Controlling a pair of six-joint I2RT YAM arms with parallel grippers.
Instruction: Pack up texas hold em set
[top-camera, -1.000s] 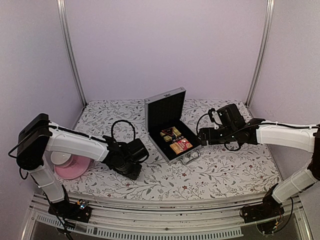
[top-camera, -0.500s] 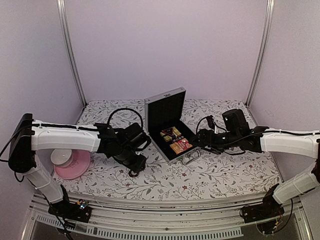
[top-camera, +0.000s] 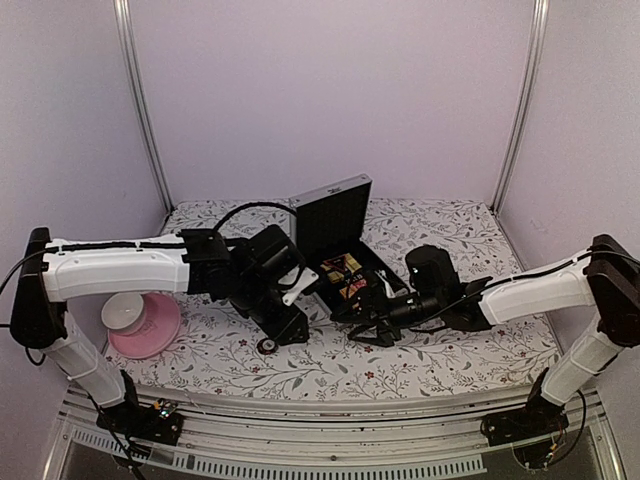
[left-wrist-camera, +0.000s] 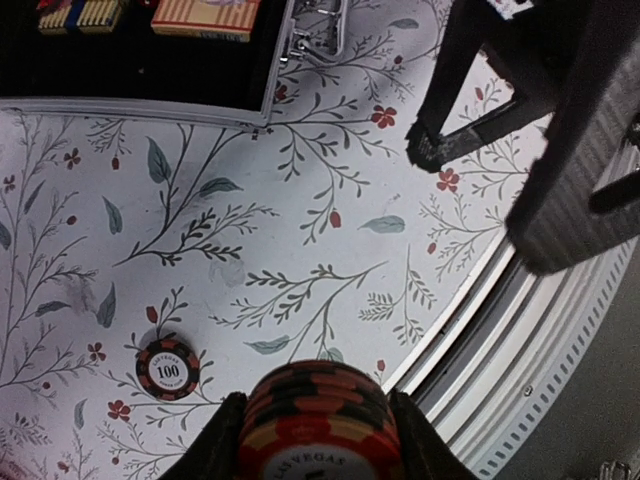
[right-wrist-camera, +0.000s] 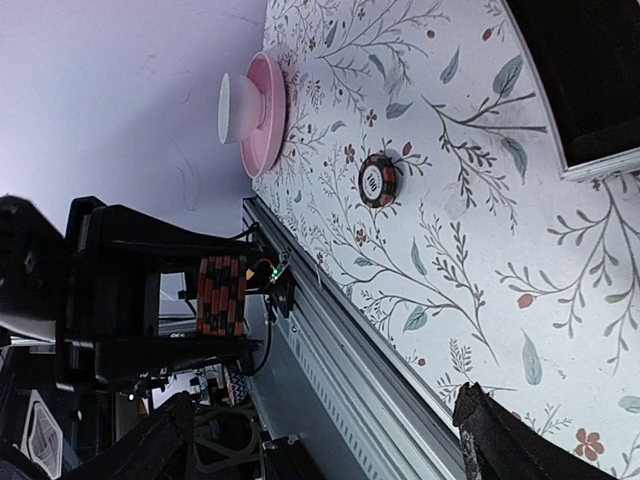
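Observation:
The silver case (top-camera: 333, 218) of the texas hold em set stands open, lid upright, with yellow and red card packs (top-camera: 349, 280) in its black base. My left gripper (left-wrist-camera: 312, 432) is shut on a stack of red and black poker chips (left-wrist-camera: 314, 412), held above the cloth in front of the case. That stack (right-wrist-camera: 222, 295) also shows in the right wrist view. One loose chip (left-wrist-camera: 167, 367) lies flat on the cloth (top-camera: 267, 346). My right gripper (right-wrist-camera: 320, 450) is open and empty, low in front of the case (top-camera: 360, 312), facing the left gripper.
A pink plate (top-camera: 160, 330) with a white bowl (top-camera: 122, 315) sits at the left. The table's metal front rail (left-wrist-camera: 520, 330) runs close below both grippers. The right gripper's dark fingers (left-wrist-camera: 570, 190) loom at the left wrist view's upper right.
Both arms have swung inward to the front of the case. The left gripper rose and moved right with its chip stack; the right gripper moved left and toward the front rail, still open.

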